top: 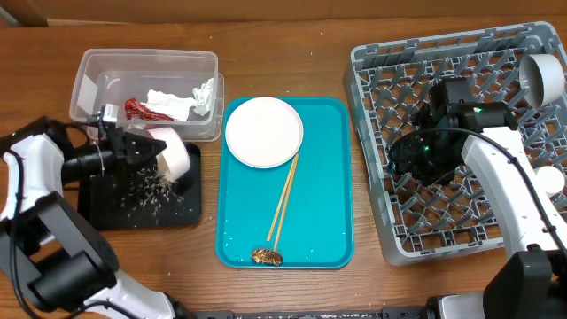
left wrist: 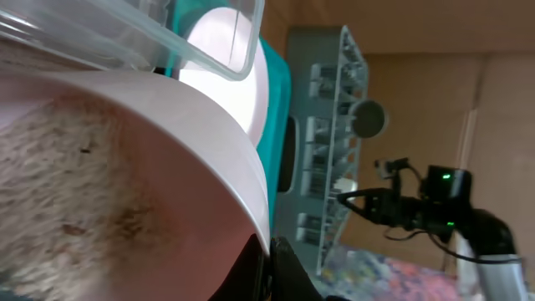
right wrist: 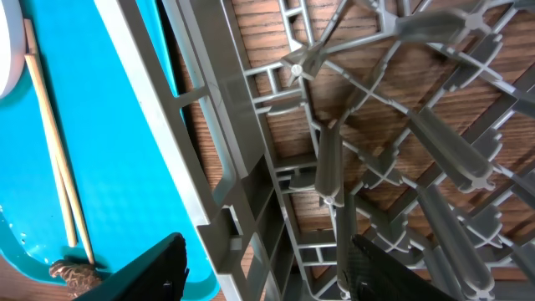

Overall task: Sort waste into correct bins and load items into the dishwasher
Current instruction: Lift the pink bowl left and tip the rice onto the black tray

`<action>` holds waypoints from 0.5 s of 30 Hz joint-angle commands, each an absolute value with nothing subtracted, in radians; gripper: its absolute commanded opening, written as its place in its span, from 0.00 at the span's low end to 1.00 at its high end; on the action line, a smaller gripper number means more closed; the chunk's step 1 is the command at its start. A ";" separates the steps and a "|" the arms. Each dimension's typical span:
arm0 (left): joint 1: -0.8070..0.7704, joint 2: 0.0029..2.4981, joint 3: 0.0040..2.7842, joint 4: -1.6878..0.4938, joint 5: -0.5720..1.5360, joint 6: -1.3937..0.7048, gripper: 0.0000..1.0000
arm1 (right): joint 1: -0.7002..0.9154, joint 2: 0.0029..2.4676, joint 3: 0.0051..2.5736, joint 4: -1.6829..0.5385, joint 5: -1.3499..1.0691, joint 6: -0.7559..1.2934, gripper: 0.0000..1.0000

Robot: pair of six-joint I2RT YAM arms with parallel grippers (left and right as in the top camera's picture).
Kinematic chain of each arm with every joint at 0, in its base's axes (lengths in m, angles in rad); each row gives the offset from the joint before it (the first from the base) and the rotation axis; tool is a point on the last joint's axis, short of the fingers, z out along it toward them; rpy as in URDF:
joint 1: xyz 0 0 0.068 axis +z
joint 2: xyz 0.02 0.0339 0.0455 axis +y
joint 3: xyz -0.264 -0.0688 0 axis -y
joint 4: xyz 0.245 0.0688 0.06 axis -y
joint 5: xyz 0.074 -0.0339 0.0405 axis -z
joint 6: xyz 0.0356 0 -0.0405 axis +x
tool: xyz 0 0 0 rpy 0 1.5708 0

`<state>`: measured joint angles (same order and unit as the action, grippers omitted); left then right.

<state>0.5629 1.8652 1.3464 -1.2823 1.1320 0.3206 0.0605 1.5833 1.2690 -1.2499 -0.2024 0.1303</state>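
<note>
My left gripper point(top: 158, 152) is shut on the rim of a white bowl point(top: 175, 155), tipped on its side over the black tray point(top: 106, 208), where rice grains lie scattered. In the left wrist view the bowl point(left wrist: 150, 150) fills the left half of the frame, rice stuck inside, the fingers point(left wrist: 272, 267) pinching its rim. My right gripper point(top: 416, 159) is open and empty above the grey dish rack point(top: 372, 133); its fingers point(right wrist: 267, 267) straddle the rack's left wall point(right wrist: 242, 217). A white plate point(top: 264, 131), two chopsticks point(top: 285, 199) and a brown food scrap point(top: 267, 257) lie on the teal tray point(top: 332, 177).
A clear plastic bin point(top: 89, 75) at the back left holds red and white wrappers point(top: 168, 105). A white cup point(top: 542, 78) lies in the rack's far right corner, and another white item point(top: 551, 180) sits at its right edge. The chopsticks point(right wrist: 54, 159) and teal tray point(right wrist: 109, 150) also show in the right wrist view.
</note>
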 commanded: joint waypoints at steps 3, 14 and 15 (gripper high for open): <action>0.610 1.963 1.342 -1.357 1.258 0.453 0.04 | 0.066 1.580 1.268 -1.248 -0.199 0.126 0.63; 0.653 2.025 1.342 -1.547 1.284 0.755 0.04 | 0.066 1.580 1.268 -1.248 -0.179 0.126 0.63; 0.654 2.025 1.342 -1.555 1.285 0.770 0.04 | 0.066 1.580 1.268 -1.248 -0.179 0.126 0.64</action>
<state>0.6437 2.0144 1.3415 -1.5387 1.2308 0.6441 0.0605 1.5833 1.2690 -1.2499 -0.1928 0.1303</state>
